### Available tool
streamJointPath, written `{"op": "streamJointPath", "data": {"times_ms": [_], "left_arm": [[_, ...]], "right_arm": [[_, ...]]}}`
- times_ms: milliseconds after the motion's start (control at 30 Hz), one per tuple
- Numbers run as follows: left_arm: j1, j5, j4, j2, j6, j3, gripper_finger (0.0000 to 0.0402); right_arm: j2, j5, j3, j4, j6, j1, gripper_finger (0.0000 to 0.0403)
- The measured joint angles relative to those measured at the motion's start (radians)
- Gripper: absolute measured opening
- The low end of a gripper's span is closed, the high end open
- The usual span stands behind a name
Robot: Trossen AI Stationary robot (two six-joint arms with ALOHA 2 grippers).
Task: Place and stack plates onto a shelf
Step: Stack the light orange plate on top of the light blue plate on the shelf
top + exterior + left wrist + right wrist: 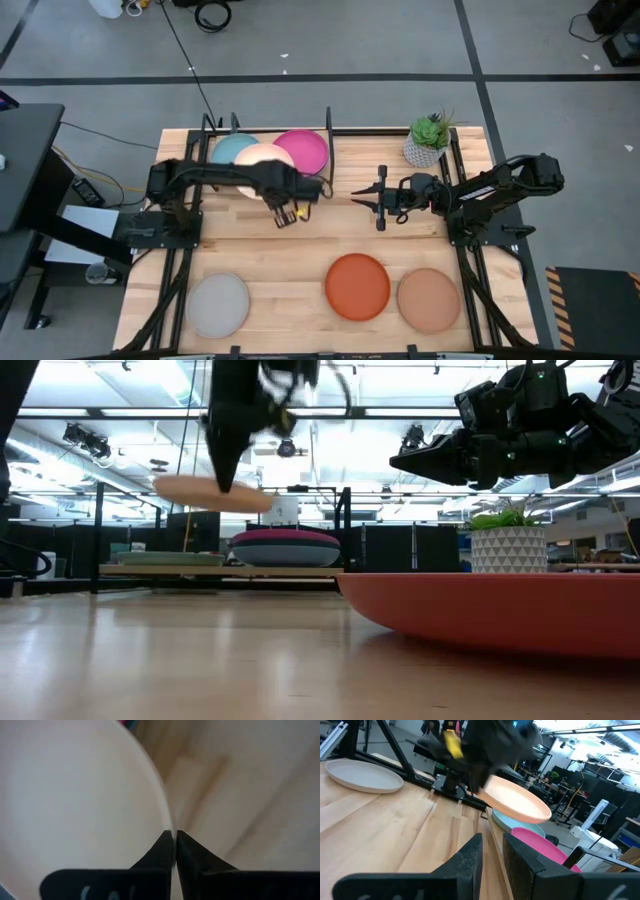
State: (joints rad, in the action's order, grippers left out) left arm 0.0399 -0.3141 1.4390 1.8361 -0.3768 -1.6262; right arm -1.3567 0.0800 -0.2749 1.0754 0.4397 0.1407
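Plates were mid-transfer: a cream plate (262, 157) hung above the shelf (325, 160), pinched by its rim in the closed left claw (285, 213), partly over the light blue plate (231, 148) and beside the pink plate (303, 149), both already on the shelf. The low view showed it raised well clear of them. The right claw (380, 198) hovered over the middle of the bench (290, 260), its fingers nearly together and holding nothing. Grey (217, 304), orange (357, 285) and tan (428, 298) plates waited at the near side. Judging by this, the placing step was under way; next, the cream plate needed centring over one stack, lowering level, then releasing.
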Motion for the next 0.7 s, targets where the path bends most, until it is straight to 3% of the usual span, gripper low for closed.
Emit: {"op": "streamJointPath", "data": {"times_ms": [267,467,700], "left_arm": [[0.195,0.014,-0.15,-0.169,0.134,0.223,0.0016],[0.34,0.123,-0.322,-0.343,0.175,0.411,0.0016],[0.453,0.141,-0.414,-0.367,0.254,0.564,0.0017]], "right_arm": [[0.0,0.0,0.0,-0.018,-0.003,0.0,0.0081],[0.0,0.001,0.0,-0.014,-0.004,-0.001,0.0081],[0.0,0.004,0.0,-0.006,-0.02,-0.001,0.0081]]}}
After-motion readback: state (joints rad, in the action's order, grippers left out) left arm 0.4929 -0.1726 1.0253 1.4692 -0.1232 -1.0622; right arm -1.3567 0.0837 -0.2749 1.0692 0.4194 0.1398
